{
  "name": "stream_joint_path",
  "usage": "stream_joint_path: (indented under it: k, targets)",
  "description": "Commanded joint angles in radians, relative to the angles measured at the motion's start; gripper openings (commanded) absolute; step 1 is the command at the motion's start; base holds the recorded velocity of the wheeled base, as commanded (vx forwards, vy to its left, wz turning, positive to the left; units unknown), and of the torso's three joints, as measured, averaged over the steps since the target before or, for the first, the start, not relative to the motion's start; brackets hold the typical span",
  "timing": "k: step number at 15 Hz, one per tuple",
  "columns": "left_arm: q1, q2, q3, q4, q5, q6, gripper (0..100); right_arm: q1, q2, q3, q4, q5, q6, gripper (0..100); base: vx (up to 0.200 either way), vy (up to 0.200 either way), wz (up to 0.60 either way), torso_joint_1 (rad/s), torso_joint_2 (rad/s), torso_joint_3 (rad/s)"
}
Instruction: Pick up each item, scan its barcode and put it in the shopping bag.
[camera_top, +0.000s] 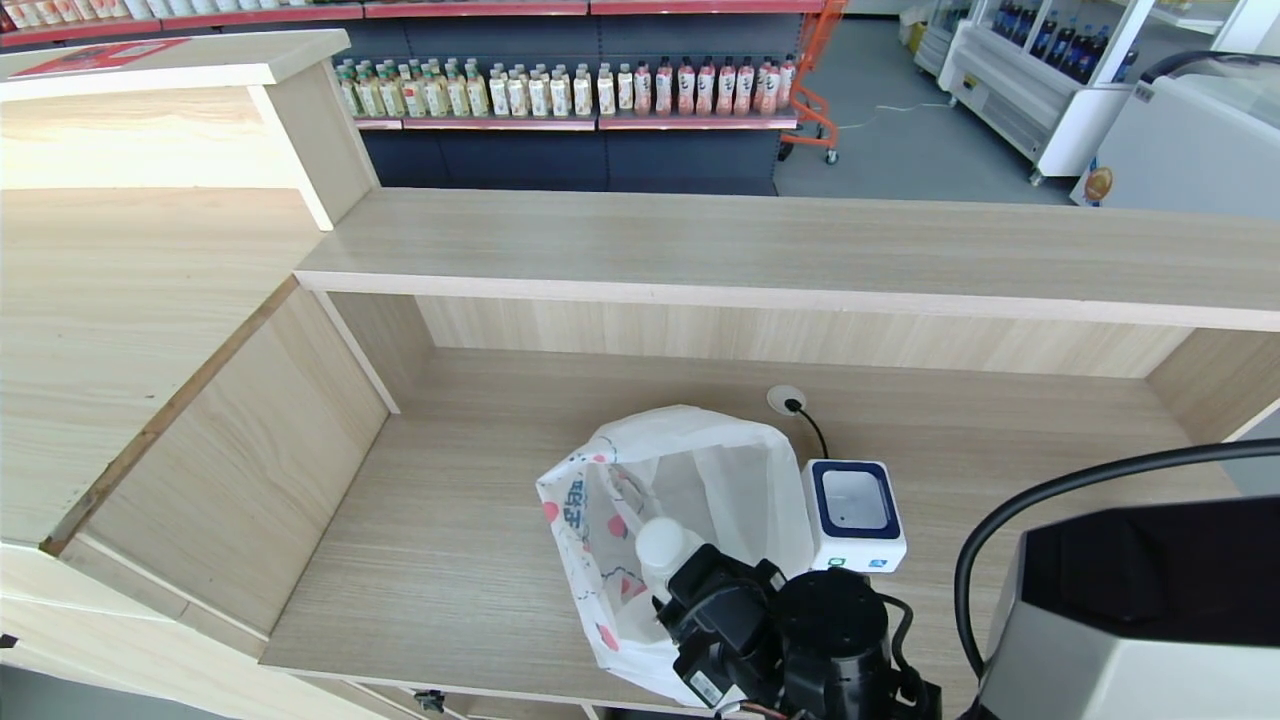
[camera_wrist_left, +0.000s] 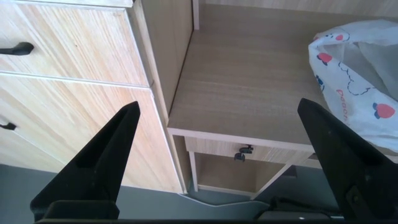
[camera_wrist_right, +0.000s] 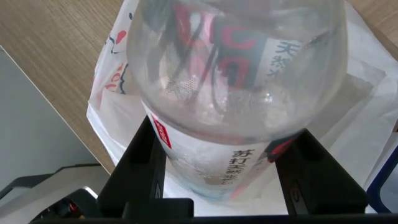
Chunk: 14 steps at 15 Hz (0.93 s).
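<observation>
Wooden counter (camera_top: 450, 530): right gripper (camera_wrist_right: 230, 177) clamps clear bottle (camera_wrist_right: 236, 81) over shopping bag (camera_top: 710, 470); left gripper (camera_wrist_left: 219, 109) spread wide.

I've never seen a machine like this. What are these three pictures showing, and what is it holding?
This is a two-armed robot working at a shop's wooden counter. The large picture comes from a camera on its head, looking down. The other two come from cameras on its wrists, one for each arm. On the counter stand a white shopping bag printed with red shapes and, beside it, a small barcode scanner. The right pincer is shut on a clear bottle with a white cap, held at the bag's mouth. The left pincer is open and empty, out by the counter's front edge.
</observation>
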Motion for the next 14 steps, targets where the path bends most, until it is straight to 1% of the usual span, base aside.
stream_joint_path:
  k: [1,8,9,14]
  targets:
    - [0.0,0.0,0.0,0.0,0.0,-0.001,100,0.002,0.004,0.004,0.0,0.0,-0.001,0,0.0,0.0,0.0,0.0,0.0,0.0]
    - [0.0,0.0,0.0,0.0,0.0,-0.001,100,0.003,0.01,0.004,-0.002,-0.004,0.001,0,0.0,0.0,0.0,0.0,0.0,0.0]
    - [0.0,0.0,0.0,0.0,0.0,-0.001,100,0.003,0.01,0.004,-0.002,-0.008,0.001,100,0.0,0.0,0.0,0.0,0.0,0.0]
    - [0.0,0.0,0.0,0.0,0.0,-0.001,100,0.002,0.0,0.006,-0.008,-0.009,0.006,100,0.0,0.0,0.0,0.0,0.0,0.0]
